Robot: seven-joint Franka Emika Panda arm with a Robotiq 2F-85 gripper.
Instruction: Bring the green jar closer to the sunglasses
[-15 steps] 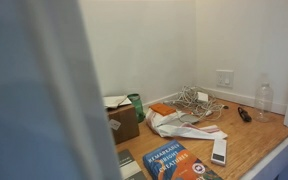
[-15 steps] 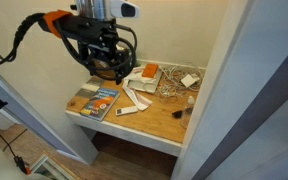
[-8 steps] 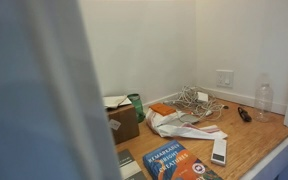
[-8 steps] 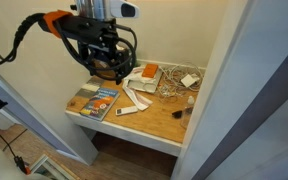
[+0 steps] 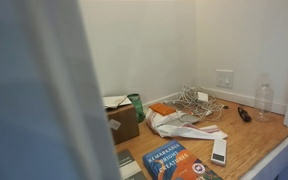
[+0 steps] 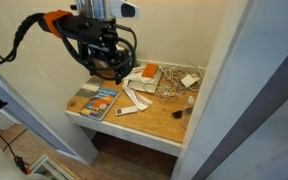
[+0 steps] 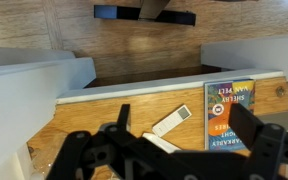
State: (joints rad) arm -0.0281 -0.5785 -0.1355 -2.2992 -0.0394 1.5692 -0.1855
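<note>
The green jar stands upright at the back of the wooden shelf, right beside a cardboard box. The sunglasses lie as a small dark shape far along the shelf, near a clear bottle; they also show in an exterior view. My gripper hangs above the shelf's box end and hides the jar in that view. In the wrist view the gripper is open and empty, high above a white remote and a book.
A white cloth, an orange item and a tangle of cables lie between the jar and the sunglasses. The remote and book lie near the front edge. Walls close in the shelf on three sides.
</note>
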